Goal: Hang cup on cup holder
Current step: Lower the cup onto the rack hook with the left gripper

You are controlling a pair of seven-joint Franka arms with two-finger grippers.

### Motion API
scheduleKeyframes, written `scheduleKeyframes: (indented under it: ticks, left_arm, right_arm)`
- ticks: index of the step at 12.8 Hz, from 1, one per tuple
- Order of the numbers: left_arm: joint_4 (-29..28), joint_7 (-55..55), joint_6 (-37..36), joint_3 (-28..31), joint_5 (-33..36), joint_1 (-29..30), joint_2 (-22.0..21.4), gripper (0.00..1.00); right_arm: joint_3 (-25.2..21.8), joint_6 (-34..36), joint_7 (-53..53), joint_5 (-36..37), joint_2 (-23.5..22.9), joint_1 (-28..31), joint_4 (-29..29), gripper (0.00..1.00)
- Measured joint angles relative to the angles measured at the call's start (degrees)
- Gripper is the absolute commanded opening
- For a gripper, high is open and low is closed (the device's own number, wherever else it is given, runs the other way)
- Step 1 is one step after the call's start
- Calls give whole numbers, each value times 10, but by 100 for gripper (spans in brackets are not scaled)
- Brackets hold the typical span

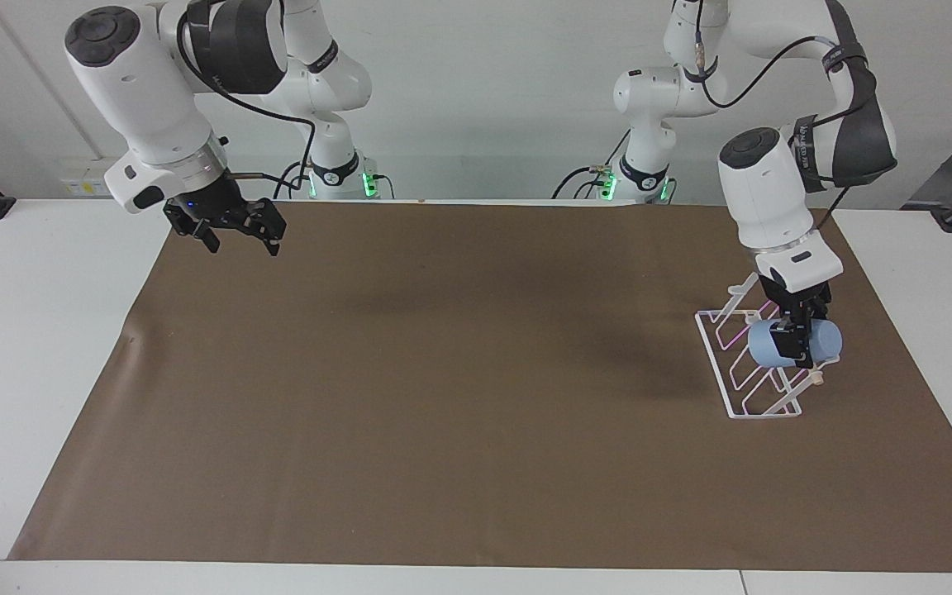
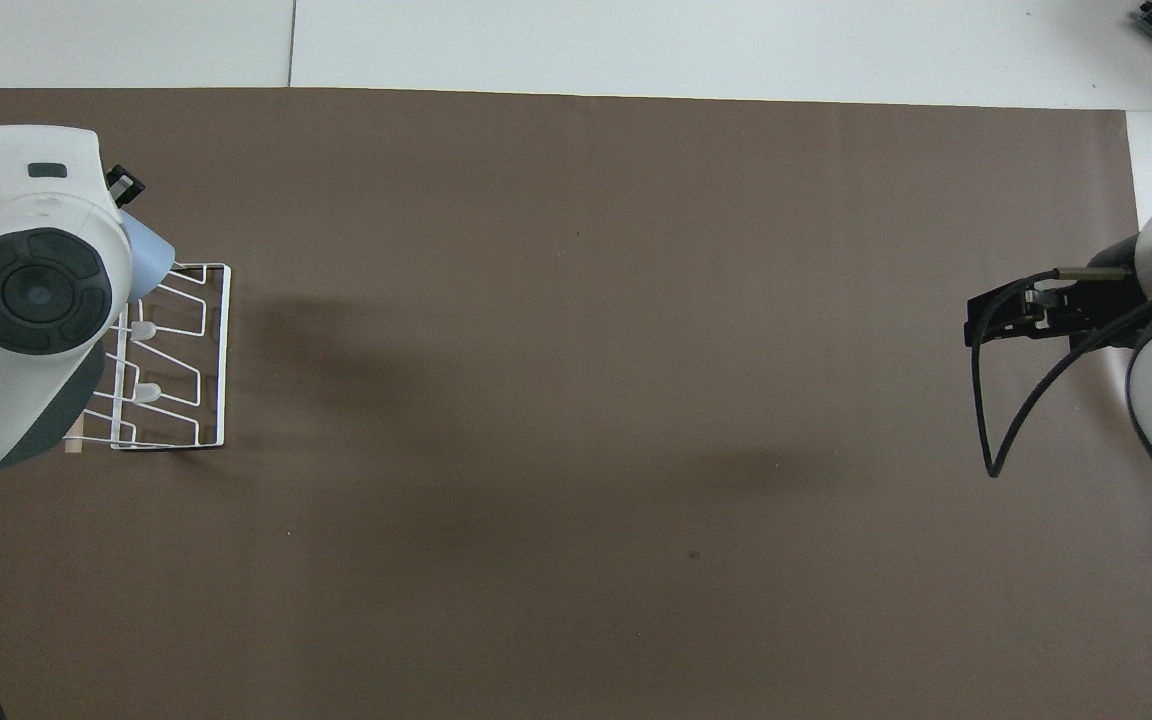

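Note:
A light-blue cup (image 1: 828,337) lies on its side in the air, with my left gripper (image 1: 797,349) shut on its middle. It hangs low over the end of the white wire cup holder (image 1: 732,373) that is farther from the robots, close to the prongs; whether it touches them I cannot tell. In the overhead view the left wrist hides most of the cup (image 2: 150,262) and part of the cup holder (image 2: 223,350). My right gripper (image 1: 245,245) waits open and holds nothing, raised over the mat's corner at the right arm's end.
A brown mat (image 1: 443,397) covers the white table (image 1: 38,347). The cup holder stands on the mat at the left arm's end, a wooden rod (image 1: 815,379) along its top. A black cable (image 2: 981,420) loops down from the right wrist.

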State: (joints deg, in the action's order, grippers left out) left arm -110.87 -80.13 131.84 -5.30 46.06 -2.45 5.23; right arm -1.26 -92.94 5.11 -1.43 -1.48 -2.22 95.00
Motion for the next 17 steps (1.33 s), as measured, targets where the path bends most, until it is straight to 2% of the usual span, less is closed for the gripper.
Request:
scheduleKeyframes:
  ticks: [9, 10, 11, 17]
  left_arm:
    - [-24, -3, 17, 1, 18, 0, -1, 2]
    - [-24, -4, 18, 1, 19, 0, -1, 58]
    - [-25, -4, 19, 1, 20, 0, -2, 100]
    - [-26, 1, 22, 0, 25, 0, -5, 100]
  right_arm:
    - [-17, 15, -1, 0, 37, -12, -7, 100]
    - [-17, 20, -1, 0, 40, -12, -8, 100]
    - [-19, 23, -1, 0, 42, -12, -8, 100]
    - [-21, 26, -1, 0, 49, -14, -6, 100]
